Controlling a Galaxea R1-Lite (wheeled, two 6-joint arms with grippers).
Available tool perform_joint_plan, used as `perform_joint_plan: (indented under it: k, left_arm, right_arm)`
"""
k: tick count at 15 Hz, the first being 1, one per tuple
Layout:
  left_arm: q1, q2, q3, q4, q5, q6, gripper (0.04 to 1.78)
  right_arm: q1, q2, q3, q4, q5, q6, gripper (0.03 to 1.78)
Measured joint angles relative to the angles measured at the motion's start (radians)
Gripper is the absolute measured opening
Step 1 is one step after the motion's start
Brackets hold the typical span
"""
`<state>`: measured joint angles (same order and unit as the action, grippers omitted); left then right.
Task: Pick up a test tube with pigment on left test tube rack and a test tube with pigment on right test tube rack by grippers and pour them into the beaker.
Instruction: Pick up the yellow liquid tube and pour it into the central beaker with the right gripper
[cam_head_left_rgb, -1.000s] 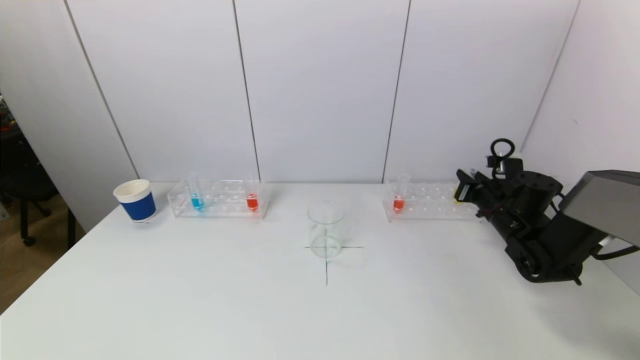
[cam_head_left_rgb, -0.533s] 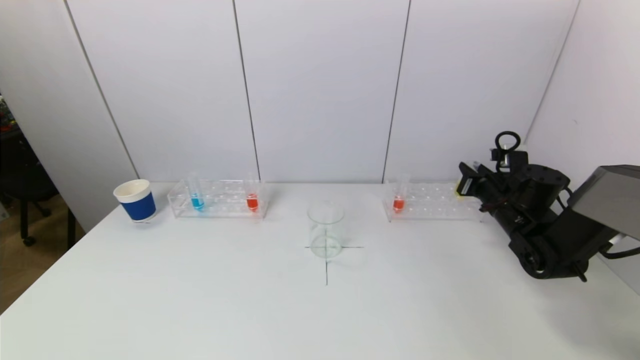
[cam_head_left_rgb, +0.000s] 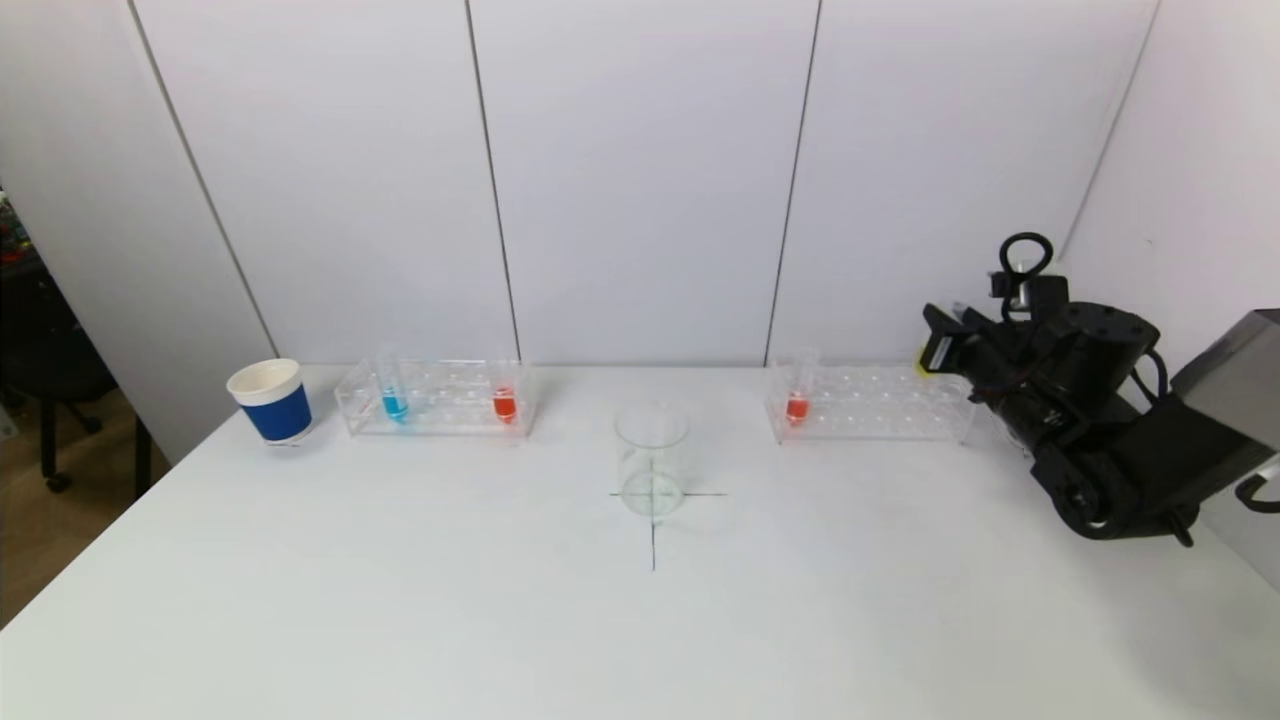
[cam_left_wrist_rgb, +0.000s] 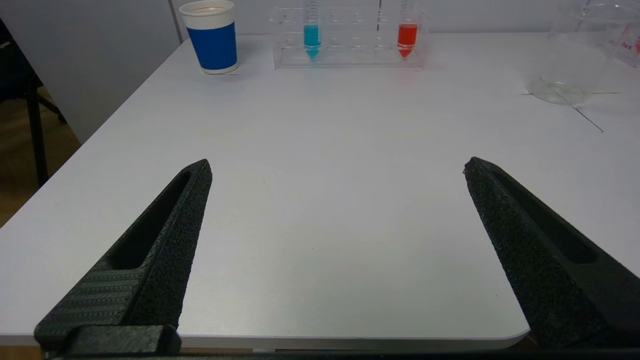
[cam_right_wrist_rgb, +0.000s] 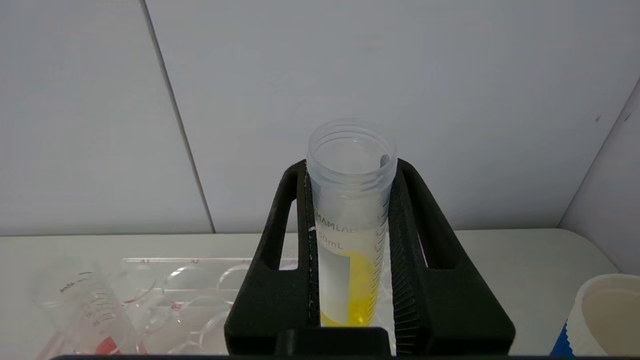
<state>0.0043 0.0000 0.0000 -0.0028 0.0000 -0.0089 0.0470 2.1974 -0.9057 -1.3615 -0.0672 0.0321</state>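
right gripper (cam_right_wrist_rgb: 350, 200) has risen above right rack (cam_head_left_rgb: 870, 405) | yellow tube (cam_right_wrist_rgb: 350, 240) clamped between fingers, upright

table: I am seeing the white table (cam_head_left_rgb: 400, 600) lying before me, a thin black cross (cam_head_left_rgb: 655, 510) sitting at its middle | cup: a blue paper cup with a white rim (cam_head_left_rgb: 270, 400) is standing upright at my far left | wall: white panels (cam_head_left_rgb: 640, 180) are rising behind
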Motion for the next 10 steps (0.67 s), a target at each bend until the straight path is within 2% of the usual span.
perform_joint_plan:
  k: [7, 10]
  left_arm:
    - [0.000, 0.000, 0.000, 0.000, 0.000, 0.000, 1.76]
    - [0.000, 0.000, 0.000, 0.000, 0.000, 0.000, 1.76]
  right_arm:
    - [0.043, -0.137, -0.166, 0.284, 0.010, -0.056, 0.46]
    - [0.077, -0.189, -0.260, 0.392, 0.014, -0.110, 0.46]
